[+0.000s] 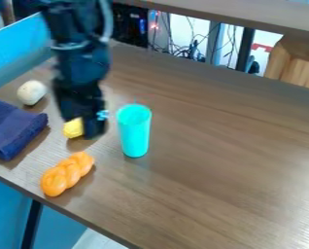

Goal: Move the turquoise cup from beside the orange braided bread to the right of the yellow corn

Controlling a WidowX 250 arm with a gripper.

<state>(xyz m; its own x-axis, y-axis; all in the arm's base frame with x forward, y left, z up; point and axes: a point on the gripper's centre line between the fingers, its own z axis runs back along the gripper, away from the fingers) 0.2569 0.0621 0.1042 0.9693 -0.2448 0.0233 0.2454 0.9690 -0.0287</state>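
The black gripper (84,127) hangs down at the left of the camera view, low over the wooden table. Right at its lower end is a yellow object (73,128), partly covered by the gripper; whether it is gripped I cannot tell. A turquoise cup (134,132) stands upright just right of the gripper. In front of the gripper, nearer the table's front edge, lies an orange braided bread (67,174). A folded dark blue cloth (13,130) lies to the left, and a whitish round object (32,92) sits behind it.
The wooden table (228,160) extends far to the right of the cup. A blue panel (17,44) runs along the back left. Behind the table are loose cables (186,51), and a wooden piece (293,63) stands at the back right.
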